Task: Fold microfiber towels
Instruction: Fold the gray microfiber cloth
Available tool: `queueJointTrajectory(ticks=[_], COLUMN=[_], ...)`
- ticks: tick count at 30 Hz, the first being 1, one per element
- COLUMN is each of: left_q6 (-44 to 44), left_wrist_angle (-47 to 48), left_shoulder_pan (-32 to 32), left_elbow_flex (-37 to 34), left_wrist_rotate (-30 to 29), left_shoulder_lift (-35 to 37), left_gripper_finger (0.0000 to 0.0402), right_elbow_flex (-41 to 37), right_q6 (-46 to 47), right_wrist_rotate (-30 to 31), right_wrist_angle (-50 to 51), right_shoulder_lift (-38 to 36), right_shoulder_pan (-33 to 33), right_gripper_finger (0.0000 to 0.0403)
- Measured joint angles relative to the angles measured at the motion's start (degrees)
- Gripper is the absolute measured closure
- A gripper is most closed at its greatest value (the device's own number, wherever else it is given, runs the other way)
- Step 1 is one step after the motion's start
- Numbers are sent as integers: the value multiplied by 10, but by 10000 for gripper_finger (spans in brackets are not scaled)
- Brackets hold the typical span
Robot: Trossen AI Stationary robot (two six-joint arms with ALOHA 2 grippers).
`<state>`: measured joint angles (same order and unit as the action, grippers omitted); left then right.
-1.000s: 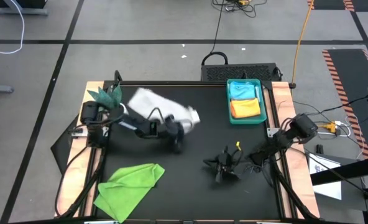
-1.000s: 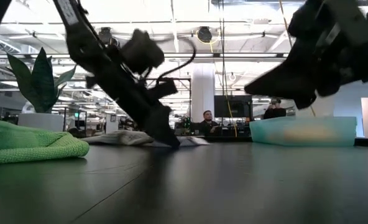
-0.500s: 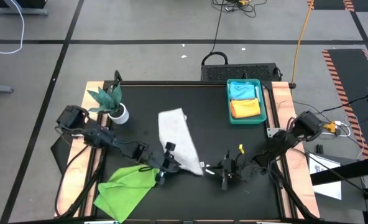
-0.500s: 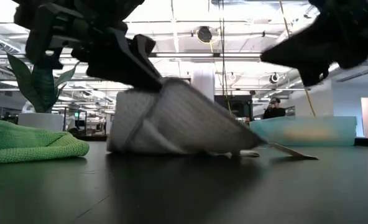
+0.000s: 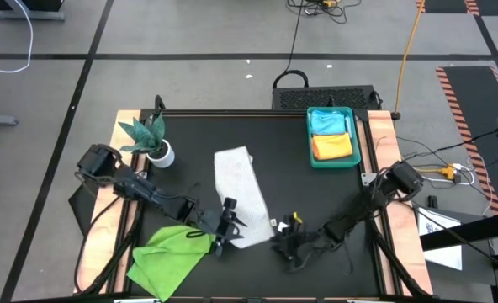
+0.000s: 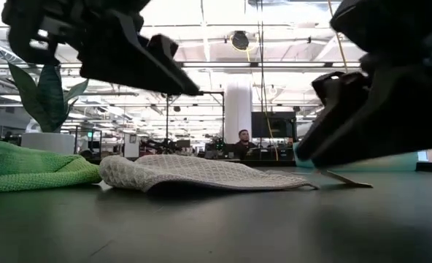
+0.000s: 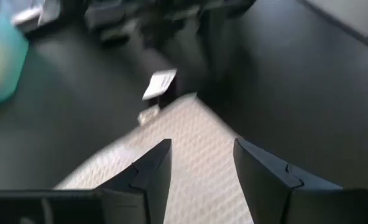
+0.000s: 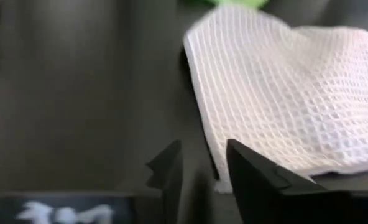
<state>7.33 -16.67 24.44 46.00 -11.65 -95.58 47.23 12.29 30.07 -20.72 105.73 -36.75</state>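
Since it shows as a long, narrow strip, the white-grey towel (image 5: 241, 192) lies folded lengthwise. Left gripper (image 5: 225, 229) and right gripper (image 5: 284, 241) gape, holding nothing.

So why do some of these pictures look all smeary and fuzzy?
The left wrist view is smeared, so the white towel and its tag look soft. In the right wrist view, the weave is clear near the claw but fuzzy farther off. In the low view, bright ceiling lights turn the arms into dark shapes. The high view is sharpest, with the tray crisp.
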Motion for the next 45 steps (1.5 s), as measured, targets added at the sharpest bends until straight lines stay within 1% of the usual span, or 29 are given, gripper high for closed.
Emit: queueJointTrajectory(ticks=[3, 5, 7, 10, 13, 15, 17, 19, 22, 26, 28, 29, 32, 34, 37, 39, 42, 44, 45], left_q6=[26, 41, 49, 57, 57, 60, 60, 61, 68, 86, 98, 105, 108, 100, 85, 77, 72, 70, 69], left_wrist_angle=[-31, -55, -72, -93, -110, -109, -111, -112, -118, -126, -141, -148, -152, -151, -150, -149, -149, -149, -149], left_shoulder_pan=[15, 23, 28, 34, 37, 38, 38, 40, 48, 64, 72, 74, 76, 76, 72, 70, 65, 63, 61], left_elbow_flex=[0, 1, 1, 1, 1, 1, 1, 1, 1, 1, 1, 1, 2, 2, 2, 2, 2, 2, 2], left_wrist_rotate=[-5, -11, -20, -27, -46, -54, -55, -69, -99, -148, -176, -184, -185, -185, -185, -185, -184, -184, -183], left_shoulder_lift=[-10, -20, -32, -43, -55, -57, -57, -57, -57, -57, -57, -57, -57, -57, -57, -57, -57, -56, -56], left_gripper_finger=[225, 225, 224, 224, 224, 224, 224, 224, 224, 224, 224, 224, 224, 224, 224, 224, 224, 224, 225], right_elbow_flex=[32, 36, 36, 35, 35, 35, 35, 35, 35, 35, 35, 35, 35, 35, 35, 35, 35, 35, 35], right_q6=[-12, -24, -34, -47, -57, -60, -59, -53, -49, -55, -62, -66, -70, -71, -81, -97, -143, -172, -182], right_wrist_rotate=[0, -2, -4, -26, -47, -47, -46, -30, 15, 81, 90, 85, 25, -19, -68, -108, -166, -183, -182], right_wrist_angle=[83, 96, 108, 113, 119, 119, 116, 101, 77, 72, 75, 75, 85, 97, 125, 137, 137, 142, 142], right_shoulder_lift=[0, 0, 0, 0, 0, 0, 0, -1, -12, -47, -70, -80, -96, -95, -88, -81, -66, -54, -48], right_shoulder_pan=[13, 28, 45, 66, 81, 86, 89, 90, 86, 72, 65, 63, 63, 67, 74, 80, 83, 83, 84], right_gripper_finger=[262, 259, 266, 294, 341, 378, 395, 392, 396, 400, 401, 402, 399, 396, 384, 367, 331, 305, 293])
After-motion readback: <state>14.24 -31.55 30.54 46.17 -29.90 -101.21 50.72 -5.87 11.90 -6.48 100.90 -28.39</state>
